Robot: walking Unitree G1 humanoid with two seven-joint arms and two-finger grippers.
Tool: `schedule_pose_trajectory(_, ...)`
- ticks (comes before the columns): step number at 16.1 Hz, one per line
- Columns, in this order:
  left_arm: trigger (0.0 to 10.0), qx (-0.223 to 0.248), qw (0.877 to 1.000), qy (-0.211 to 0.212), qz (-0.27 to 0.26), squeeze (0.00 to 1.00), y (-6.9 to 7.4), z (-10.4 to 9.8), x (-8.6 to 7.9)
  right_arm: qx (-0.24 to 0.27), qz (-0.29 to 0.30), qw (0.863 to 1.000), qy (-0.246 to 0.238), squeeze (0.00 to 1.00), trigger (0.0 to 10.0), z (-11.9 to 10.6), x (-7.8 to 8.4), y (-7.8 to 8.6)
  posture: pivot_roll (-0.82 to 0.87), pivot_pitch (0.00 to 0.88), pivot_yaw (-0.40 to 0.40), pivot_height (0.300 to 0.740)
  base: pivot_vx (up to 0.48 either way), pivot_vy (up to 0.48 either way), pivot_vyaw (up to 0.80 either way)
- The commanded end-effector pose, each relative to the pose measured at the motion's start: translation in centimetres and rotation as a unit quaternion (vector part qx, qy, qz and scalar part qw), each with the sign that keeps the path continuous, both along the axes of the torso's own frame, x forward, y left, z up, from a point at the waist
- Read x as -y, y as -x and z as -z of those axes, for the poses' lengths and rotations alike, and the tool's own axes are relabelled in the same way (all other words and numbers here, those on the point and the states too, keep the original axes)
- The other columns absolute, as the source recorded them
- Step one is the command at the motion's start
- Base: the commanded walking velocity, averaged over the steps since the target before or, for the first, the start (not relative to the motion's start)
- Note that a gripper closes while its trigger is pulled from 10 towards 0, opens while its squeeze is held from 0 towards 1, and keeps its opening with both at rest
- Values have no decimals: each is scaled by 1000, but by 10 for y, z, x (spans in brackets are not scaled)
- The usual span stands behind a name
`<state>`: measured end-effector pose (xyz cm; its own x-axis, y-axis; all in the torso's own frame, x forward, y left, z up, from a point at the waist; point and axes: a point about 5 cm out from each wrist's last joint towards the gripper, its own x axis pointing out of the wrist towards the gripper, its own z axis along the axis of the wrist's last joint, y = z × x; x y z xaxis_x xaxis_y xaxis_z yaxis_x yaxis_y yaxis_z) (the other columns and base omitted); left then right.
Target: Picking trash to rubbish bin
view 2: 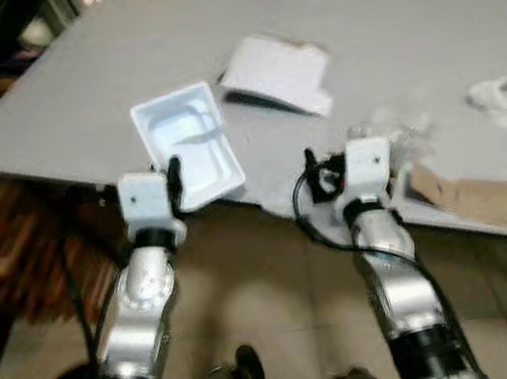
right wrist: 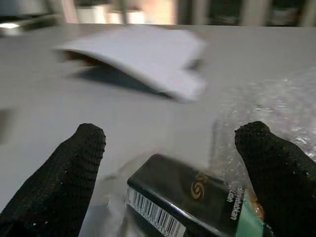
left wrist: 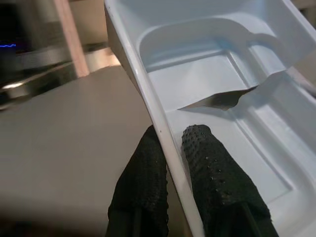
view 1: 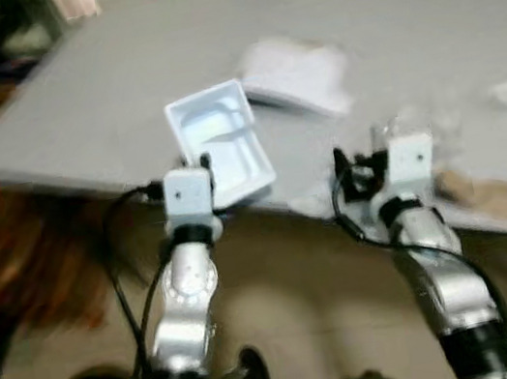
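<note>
White tray point(view 1: 221, 146) lies at table point(view 1: 98, 89) edge, long axis running away from robot; left gripper point(left wrist: 170, 148) pinches its rim. Right gripper point(right wrist: 170, 148) spread wide astride dark packet point(right wrist: 187, 200)

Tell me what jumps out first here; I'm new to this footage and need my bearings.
The left gripper has its black fingers pinched on the rim of a white moulded plastic tray at the near edge of the grey table. The right gripper hovers open over a dark green barcoded packet beside crinkled clear plastic wrap. Further back lies a white folded paper bag.
</note>
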<state>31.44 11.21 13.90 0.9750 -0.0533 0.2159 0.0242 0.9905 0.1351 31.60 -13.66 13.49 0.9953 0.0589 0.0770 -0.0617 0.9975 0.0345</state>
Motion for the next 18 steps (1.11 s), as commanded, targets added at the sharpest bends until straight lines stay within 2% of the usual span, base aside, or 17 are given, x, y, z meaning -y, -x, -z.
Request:
schedule_pose_trajectory(1,10000,7,1000,-2,14,0,-2,-6,7,-7,8,1000,0,0,10000,3,4,3,-50,162,34,740,-330,0,0)
schedule_pose_trajectory(10,10000,6,1000,-5,14,0,-2,-6,8,-7,5,1000,-2,0,10000,4,2,3,-55,153,38,740,-318,0,0)
schedule_pose_trajectory(18,10000,4,1000,-3,5,0,-4,-5,7,-8,0,1000,2,0,10000,3,3,3,-56,161,30,740,0,0,0)
